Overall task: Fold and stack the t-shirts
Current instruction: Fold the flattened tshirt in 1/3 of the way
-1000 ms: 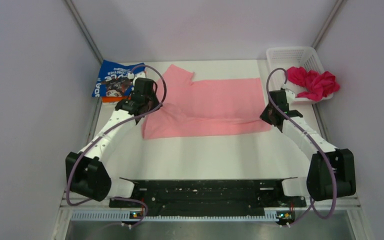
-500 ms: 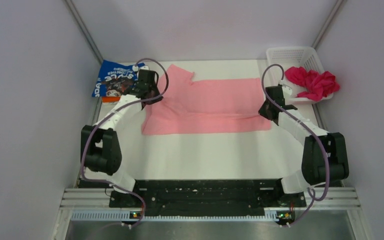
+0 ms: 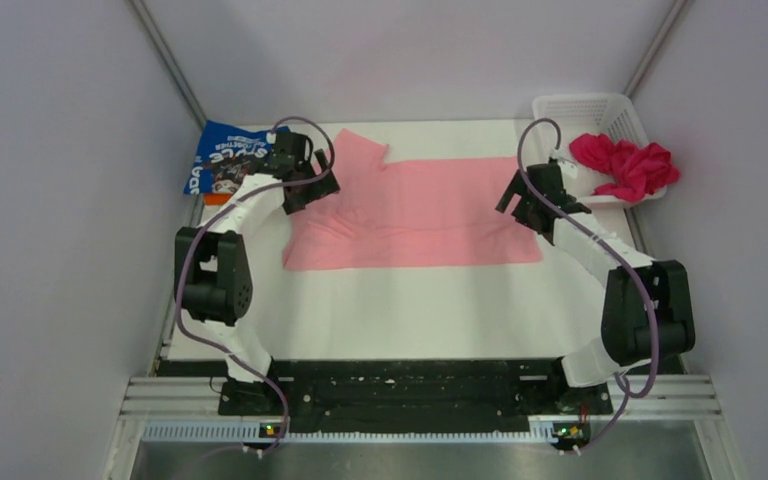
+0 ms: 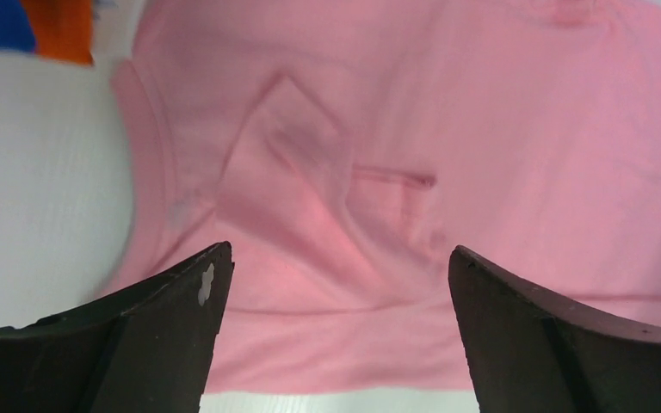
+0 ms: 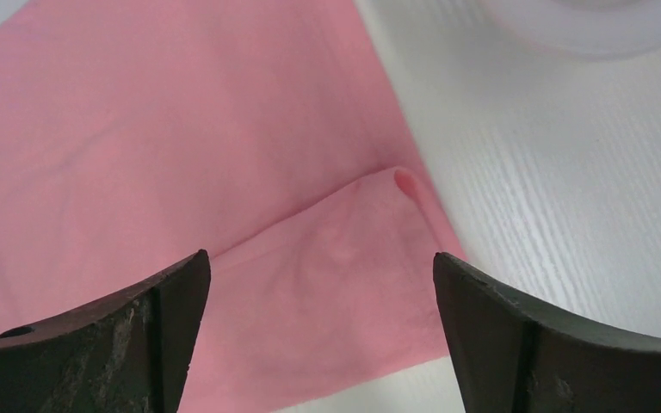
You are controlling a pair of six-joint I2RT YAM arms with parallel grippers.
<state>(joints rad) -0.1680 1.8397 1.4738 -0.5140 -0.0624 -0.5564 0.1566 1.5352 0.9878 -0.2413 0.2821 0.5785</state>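
The light pink t-shirt [image 3: 410, 210] lies spread flat across the middle of the table, with a folded flap near its left end [image 4: 293, 172] and a turned-over corner at its right edge [image 5: 379, 224]. My left gripper [image 3: 318, 188] [image 4: 340, 251] hovers open over its left end, holding nothing. At the right end my right gripper [image 3: 516, 205] [image 5: 320, 257] also stands open and empty. A blue t-shirt [image 3: 225, 160] with white print lies on an orange one [image 3: 222, 198] at the far left. The magenta t-shirt [image 3: 625, 165] hangs crumpled over the basket.
A white lattice basket [image 3: 585, 108] stands at the far right corner. Grey walls close in the table on the left, right and back. Bare white tabletop [image 3: 400, 310] lies between the pink shirt and the arm bases.
Both grippers went from shut to wide open and moved toward the far side. The pink shirt's edges were let go and it now rests on the table.
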